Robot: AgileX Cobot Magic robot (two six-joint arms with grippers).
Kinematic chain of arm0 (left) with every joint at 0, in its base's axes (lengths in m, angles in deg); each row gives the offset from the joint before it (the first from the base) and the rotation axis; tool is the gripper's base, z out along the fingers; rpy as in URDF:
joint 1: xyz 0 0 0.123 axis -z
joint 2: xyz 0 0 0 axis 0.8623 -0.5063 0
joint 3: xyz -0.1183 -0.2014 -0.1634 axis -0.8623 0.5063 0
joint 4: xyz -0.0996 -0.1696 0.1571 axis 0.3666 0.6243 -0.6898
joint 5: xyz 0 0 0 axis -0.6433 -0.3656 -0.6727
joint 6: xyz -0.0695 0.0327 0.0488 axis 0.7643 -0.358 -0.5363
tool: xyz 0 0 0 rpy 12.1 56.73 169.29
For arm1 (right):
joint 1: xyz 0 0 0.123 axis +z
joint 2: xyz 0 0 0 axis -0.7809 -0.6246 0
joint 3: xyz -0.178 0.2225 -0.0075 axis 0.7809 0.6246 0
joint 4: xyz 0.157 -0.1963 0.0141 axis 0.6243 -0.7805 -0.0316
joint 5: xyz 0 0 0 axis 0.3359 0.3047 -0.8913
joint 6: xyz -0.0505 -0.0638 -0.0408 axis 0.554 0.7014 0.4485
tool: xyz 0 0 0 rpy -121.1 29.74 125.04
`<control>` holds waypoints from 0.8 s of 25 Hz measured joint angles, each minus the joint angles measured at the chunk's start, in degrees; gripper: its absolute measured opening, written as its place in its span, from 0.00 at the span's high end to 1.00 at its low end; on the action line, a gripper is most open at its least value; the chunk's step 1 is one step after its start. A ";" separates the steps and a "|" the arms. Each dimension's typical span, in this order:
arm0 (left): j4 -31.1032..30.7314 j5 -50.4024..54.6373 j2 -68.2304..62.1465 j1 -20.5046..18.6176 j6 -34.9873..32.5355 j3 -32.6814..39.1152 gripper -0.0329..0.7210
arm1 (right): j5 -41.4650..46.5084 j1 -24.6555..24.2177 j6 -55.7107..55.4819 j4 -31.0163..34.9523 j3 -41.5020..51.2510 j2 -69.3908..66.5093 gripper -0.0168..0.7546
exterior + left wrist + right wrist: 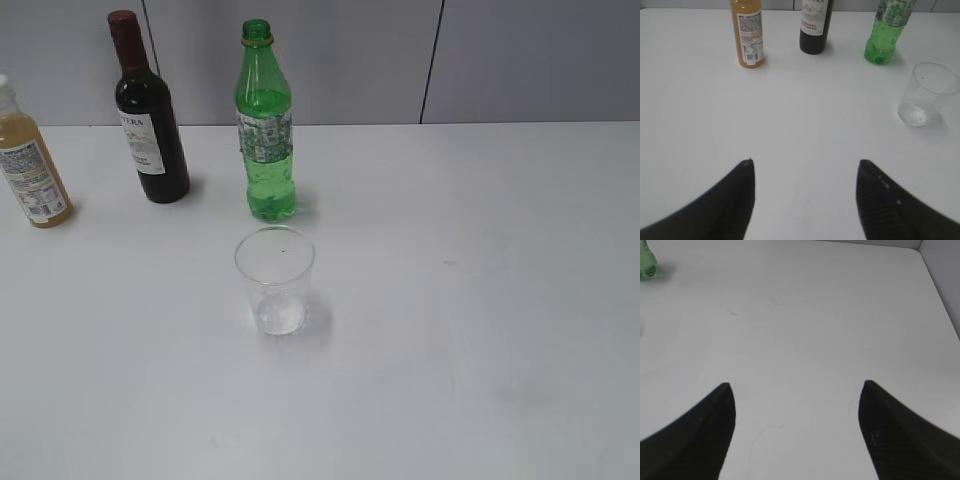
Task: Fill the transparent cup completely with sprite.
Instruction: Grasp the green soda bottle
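Note:
The transparent cup (275,280) stands upright and empty on the white table, left of the middle. It also shows at the right of the left wrist view (926,95). The green sprite bottle (265,125) stands capped just behind the cup; its lower half shows in the left wrist view (885,35) and its base at the top left corner of the right wrist view (647,265). My left gripper (805,162) is open and empty over bare table, well in front and left of the cup. My right gripper (797,385) is open and empty over bare table. Neither gripper shows in the exterior view.
A dark wine bottle with a red cap (148,115) stands left of the sprite bottle. A yellowish juice bottle (30,165) stands at the far left. Both show in the left wrist view, wine (816,25) and juice (749,35). A grey wall (500,60) runs behind the table.

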 joint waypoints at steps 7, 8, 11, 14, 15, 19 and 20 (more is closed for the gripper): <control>0.95 -0.20 -1.28 0.00 -0.26 0.00 0.09 | 0.00 0.00 0.00 0.00 0.00 0.00 0.22; 0.95 -0.48 -1.90 0.00 -0.30 0.00 0.09 | 0.00 0.00 0.00 0.00 0.00 0.00 0.22; 1.25 -3.74 -4.58 0.00 -0.59 -0.51 0.09 | 0.00 0.00 0.00 0.00 0.00 0.00 0.22; 2.65 -10.08 -8.47 0.00 -2.05 -0.71 0.09 | 0.00 0.00 0.00 0.00 0.00 0.00 0.22; 3.19 -12.20 -9.93 0.00 -2.81 -0.71 0.09 | 0.00 0.00 0.00 0.00 0.00 0.00 0.22; 7.29 -21.33 -17.90 0.00 -9.00 -0.71 0.11 | 0.05 0.00 0.00 0.00 0.00 0.00 0.22; 9.19 -24.07 -20.16 0.00 -11.17 -0.65 0.11 | 0.05 0.00 0.00 0.00 0.00 0.00 0.22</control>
